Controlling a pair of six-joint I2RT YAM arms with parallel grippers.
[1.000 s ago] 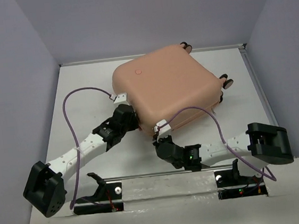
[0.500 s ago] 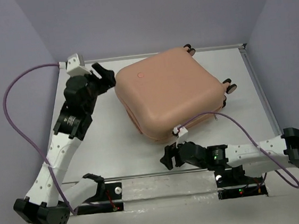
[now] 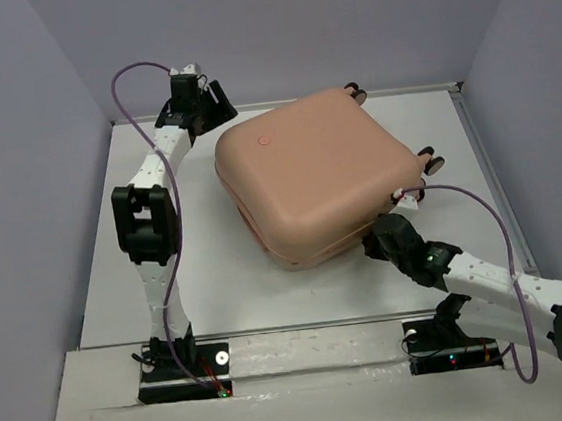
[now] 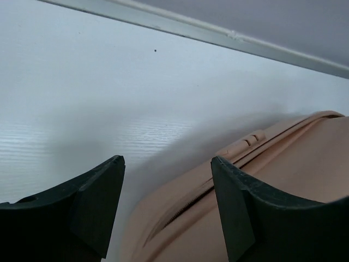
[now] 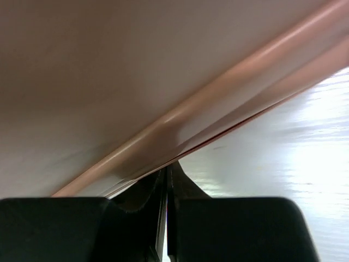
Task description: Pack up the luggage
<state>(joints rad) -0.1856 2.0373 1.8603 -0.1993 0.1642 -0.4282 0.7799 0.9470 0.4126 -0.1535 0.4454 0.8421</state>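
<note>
- Now my left gripper (image 4: 166,164) hangs with its fingers apart beside the luggage's (image 3: 317,171) far-left corner, in the upper left of the overhead view. Half a second ago it was lower down that side.
- My right gripper (image 3: 378,241) has swung from the near corner to the lower-right edge. Its fingers are pressed together, with the tip at the seam.
- The luggage lies shut on the table (image 3: 198,280), upper centre, barely shifted.
- I judge that I'm bracketing opposite corners to work it open; packing hasn't begun.
</note>
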